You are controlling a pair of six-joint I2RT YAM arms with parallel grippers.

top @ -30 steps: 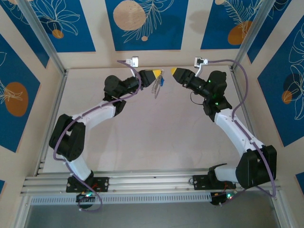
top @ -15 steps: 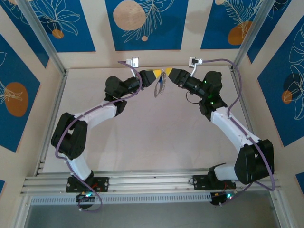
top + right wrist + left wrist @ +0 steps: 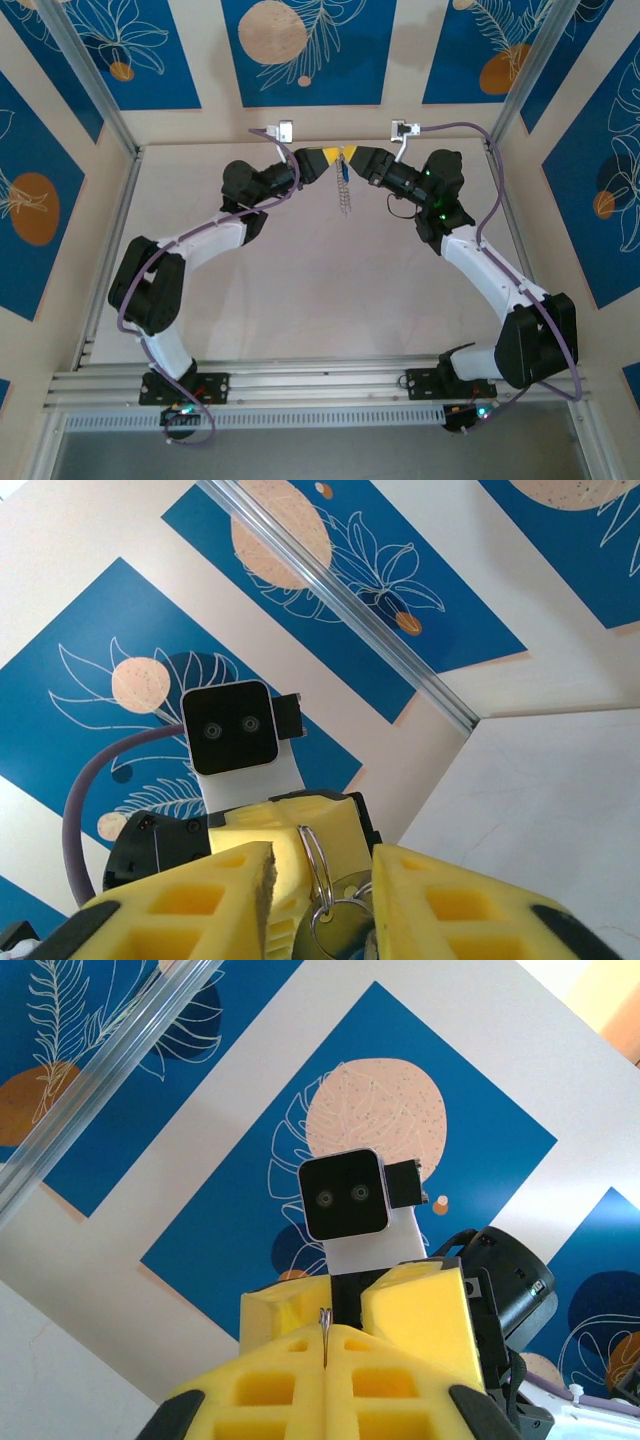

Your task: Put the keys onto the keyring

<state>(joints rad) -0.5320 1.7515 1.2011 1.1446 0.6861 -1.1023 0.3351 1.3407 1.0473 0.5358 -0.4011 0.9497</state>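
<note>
High at the back of the cell, my left gripper (image 3: 330,156) is shut on the keyring (image 3: 323,1326), whose thin silver edge sticks up between its yellow fingers. The keyring (image 3: 312,862) is a silver split ring. Silver keys (image 3: 338,927) hang from it, and in the top view a blue-headed key (image 3: 343,173) shows with a pale chain-like strip dangling below. My right gripper (image 3: 352,155) faces the left one tip to tip. It is open, and the ring and key heads sit in the gap between its fingers (image 3: 235,885). The right gripper's fingers (image 3: 420,1310) stand level with the left's.
The pale table (image 3: 320,280) lies bare below both raised arms. An aluminium post (image 3: 340,605) runs up the corner beside the blue-patterned wall panels. Two small white wrist cameras sit on the arms' brackets above the grippers.
My right gripper has moved left until it meets the left gripper, and its jaws have narrowed. The hanging bunch now dangles straight down between the two. The left arm has held still.
</note>
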